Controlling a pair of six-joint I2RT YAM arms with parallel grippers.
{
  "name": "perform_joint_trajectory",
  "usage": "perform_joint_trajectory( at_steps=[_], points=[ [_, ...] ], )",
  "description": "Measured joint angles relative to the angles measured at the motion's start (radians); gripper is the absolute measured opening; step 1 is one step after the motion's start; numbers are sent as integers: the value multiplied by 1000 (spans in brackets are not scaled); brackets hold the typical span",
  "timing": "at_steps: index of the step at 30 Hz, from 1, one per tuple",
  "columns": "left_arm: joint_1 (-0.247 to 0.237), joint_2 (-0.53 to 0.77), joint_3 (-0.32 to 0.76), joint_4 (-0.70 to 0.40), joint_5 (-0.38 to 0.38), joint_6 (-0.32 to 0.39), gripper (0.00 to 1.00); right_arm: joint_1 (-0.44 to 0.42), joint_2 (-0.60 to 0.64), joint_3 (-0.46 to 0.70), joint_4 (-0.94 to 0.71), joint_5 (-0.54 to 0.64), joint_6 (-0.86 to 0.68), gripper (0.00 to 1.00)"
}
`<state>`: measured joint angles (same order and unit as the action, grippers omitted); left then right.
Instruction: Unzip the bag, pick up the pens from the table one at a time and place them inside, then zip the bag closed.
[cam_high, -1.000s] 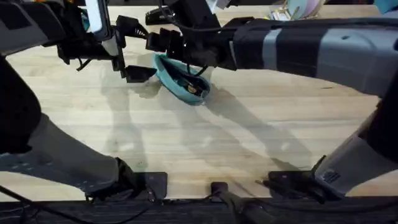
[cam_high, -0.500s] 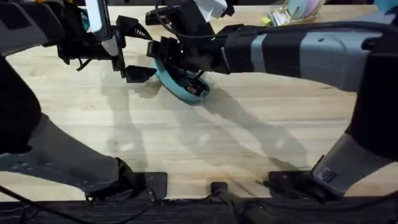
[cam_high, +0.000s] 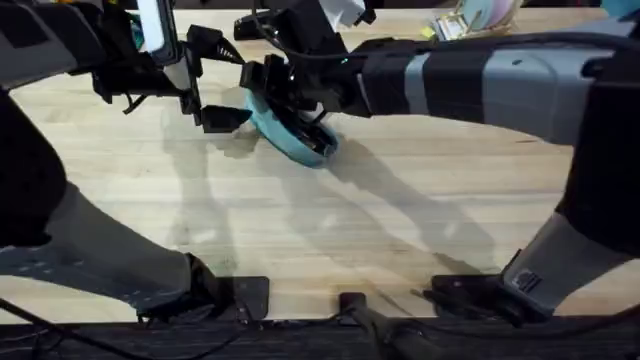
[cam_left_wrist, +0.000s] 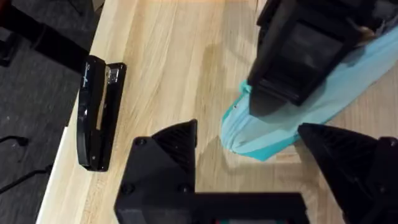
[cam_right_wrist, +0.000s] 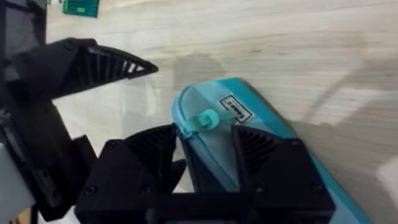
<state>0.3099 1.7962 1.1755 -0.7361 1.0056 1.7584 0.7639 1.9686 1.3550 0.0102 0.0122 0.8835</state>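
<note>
The pale wooden bench (cam_high: 330, 230) runs across the overhead view, its planks bare in the middle and front. Both arms reach to the far left part of it, the right arm crossing over from the lower right.

The bag (cam_high: 290, 135) lies there on the bench, a teal pouch set at a slant. In the right wrist view its near end shows a small white label and a pale teal zipper pull (cam_right_wrist: 204, 121) sticking up at the tip.

The right end effector (cam_high: 285, 90) sits right over the bag; its two black fingers (cam_right_wrist: 146, 155) are spread, standing on either side of the bag's end with the pull just above the gap between them (whether they touch the fabric I cannot tell).

The left end effector (cam_high: 215, 80) hangs just beside the bag's far-left end, its fingers spread wide and holding nothing; in its own view the bag's tip lies between them.

A black stapler (cam_left_wrist: 96, 112) lies near the bench edge, well apart from the bag.
</note>
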Motion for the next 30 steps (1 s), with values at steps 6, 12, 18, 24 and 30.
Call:
perform_joint_trajectory(
  at_steps=[6,12,18,24,30],
  points=[
    [0,0,0,0,0,0,993,-10,0,0,12,-14,3,395],
    [0,0,0,0,0,0,993,-11,0,0,15,-13,-2,203],
    [0,0,0,0,0,0,993,-15,-1,-1,25,-13,-113,36],
    [0,0,0,0,0,0,993,-15,-45,-10,12,-13,-243,30],
    [0,0,0,3,5,1,993,-15,-103,-14,12,-13,-290,30]
  ],
)
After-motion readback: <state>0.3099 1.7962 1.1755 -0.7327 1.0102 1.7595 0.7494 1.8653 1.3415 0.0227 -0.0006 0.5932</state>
